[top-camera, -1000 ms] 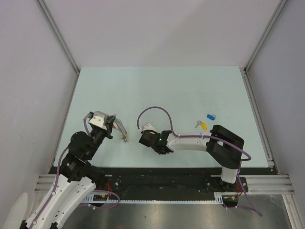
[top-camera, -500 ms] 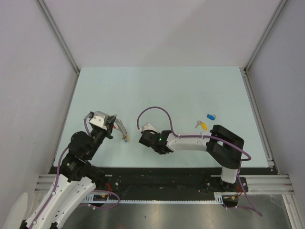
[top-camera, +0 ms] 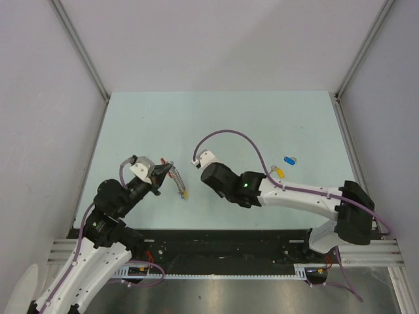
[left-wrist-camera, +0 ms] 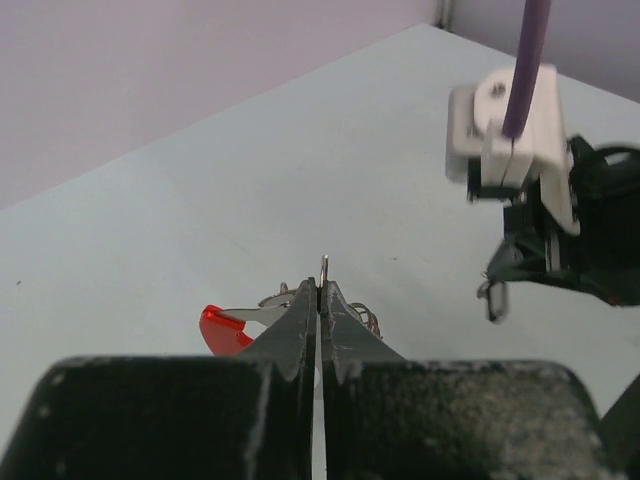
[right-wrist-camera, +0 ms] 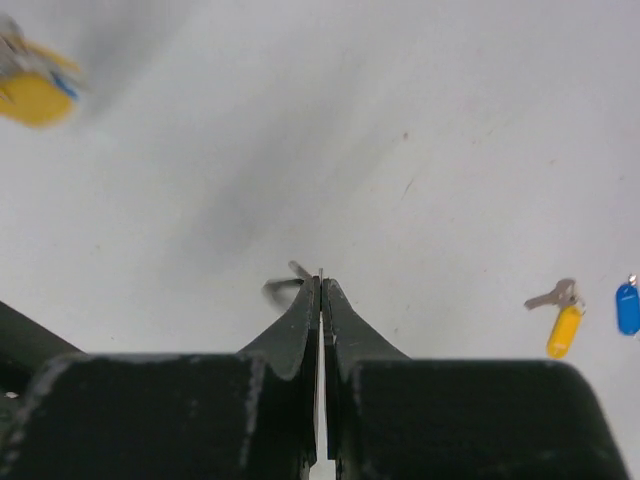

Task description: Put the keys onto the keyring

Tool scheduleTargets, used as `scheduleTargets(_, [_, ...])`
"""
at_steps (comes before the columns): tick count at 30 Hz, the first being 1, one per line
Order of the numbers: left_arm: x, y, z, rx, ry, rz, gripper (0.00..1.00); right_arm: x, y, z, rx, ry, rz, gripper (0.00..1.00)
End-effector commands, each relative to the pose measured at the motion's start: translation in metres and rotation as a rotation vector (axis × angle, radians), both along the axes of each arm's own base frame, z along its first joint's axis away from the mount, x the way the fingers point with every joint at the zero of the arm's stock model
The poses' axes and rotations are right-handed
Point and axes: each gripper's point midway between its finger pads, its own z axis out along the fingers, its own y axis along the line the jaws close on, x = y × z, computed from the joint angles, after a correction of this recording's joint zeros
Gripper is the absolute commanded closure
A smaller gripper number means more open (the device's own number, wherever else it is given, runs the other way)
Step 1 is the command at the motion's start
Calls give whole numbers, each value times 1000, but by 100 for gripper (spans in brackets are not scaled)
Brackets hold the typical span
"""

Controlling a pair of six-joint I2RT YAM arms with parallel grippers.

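Holding, left pincer (left-wrist-camera: 321, 288): tips pressed together on the thin wire of the keyring (top-camera: 175, 181), which is up off the tabletop. The red part shows just left of the tips in the wrist view, and a yellow tag hangs at the ring's low end.
Right pincer (right-wrist-camera: 320, 284): tips pressed together w/ a small metal key (left-wrist-camera: 494, 298) nipped at the very end. Can't tell the tag colour.
Where: ring & key both in the air, near each other but not touching, front-left of centre.
Key, handling: light, stiff, slick metal. Prob. swivels in a tip-only grip, so best held flat on the head w/ the hole left free.
Ring, handling: light, stiff wire, and the tags will swing. Take it on the wire, away from the opening.
Tabletop (top-camera: 262, 124): pale green, smooth, matt. A yellow-tagged key (top-camera: 278, 172) & a blue tag (top-camera: 289, 159) lie near each other, right of centre, well apart from both pincers.
Room: plain grey walls on 3 sides, metal rails at the corners.
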Motion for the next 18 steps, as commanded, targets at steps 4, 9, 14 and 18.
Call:
scheduleTargets(4, [-21, -34, 51, -50, -133, -239, 100, 22, 13, 120, 409, -208, 162, 100])
scheduleTargets(9, [-23, -49, 67, -48, -147, -326, 100, 22, 0, 180, 732, -320, 353, 100])
scheduleTargets(14, [-23, -76, 74, -24, -154, -486, 99, 8, -18, 201, 847, -390, 550, 100])
scheduleTargets(18, [-23, -94, 82, -7, -191, -601, 100, -9, -24, 211, 898, -408, 686, 100])
